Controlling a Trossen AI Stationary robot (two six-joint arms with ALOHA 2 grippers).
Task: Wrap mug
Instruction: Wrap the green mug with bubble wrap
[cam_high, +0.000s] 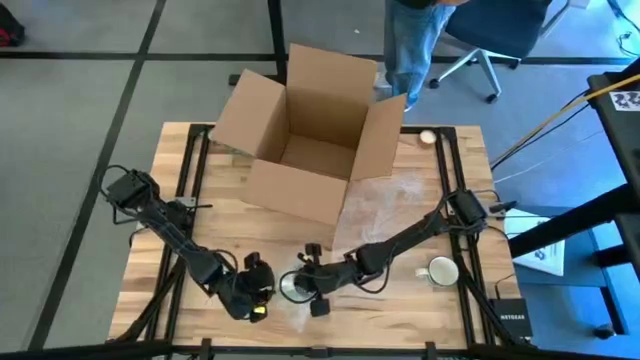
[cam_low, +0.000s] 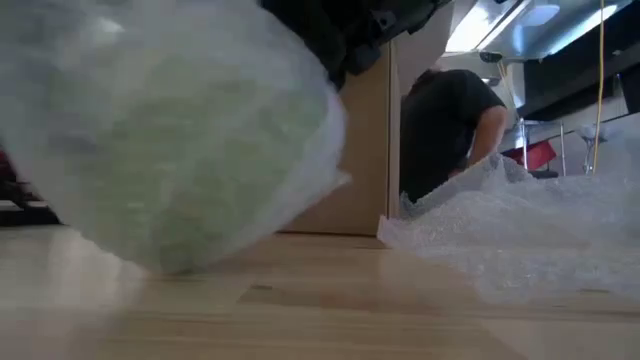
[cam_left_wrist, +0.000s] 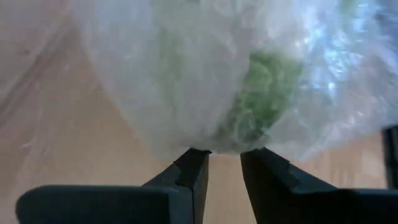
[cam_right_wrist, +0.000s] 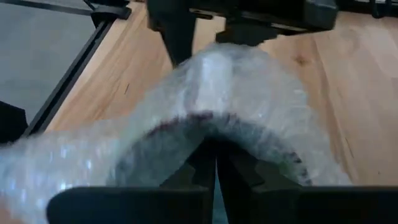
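A green mug (cam_left_wrist: 264, 93) sits inside a bundle of clear bubble wrap (cam_high: 290, 287) near the table's front edge. The low view shows the bubble wrap bundle (cam_low: 170, 140) close up. My left gripper (cam_high: 256, 292) is on the bundle's left side, with its fingers (cam_left_wrist: 194, 171) narrowly apart at the wrap. My right gripper (cam_high: 308, 283) comes in from the right, shut, with its fingers at the bundle. A second mug (cam_high: 441, 270), white, stands bare at the front right. My left gripper touches the bubble wrap (cam_left_wrist: 225, 148) only at its fingertips, coming level from the table's left. My right gripper is shut at the bundle's right side, coming from the table's right. The wrap arches there, and the place of contact is hidden, so I cannot tell what its fingertips touch.
An open cardboard box (cam_high: 305, 135) stands at the far middle of the table. A loose sheet of bubble wrap (cam_high: 395, 200) lies right of it. A person (cam_high: 415, 30) stands beyond the far edge. A small round thing (cam_high: 428, 138) lies at the far right.
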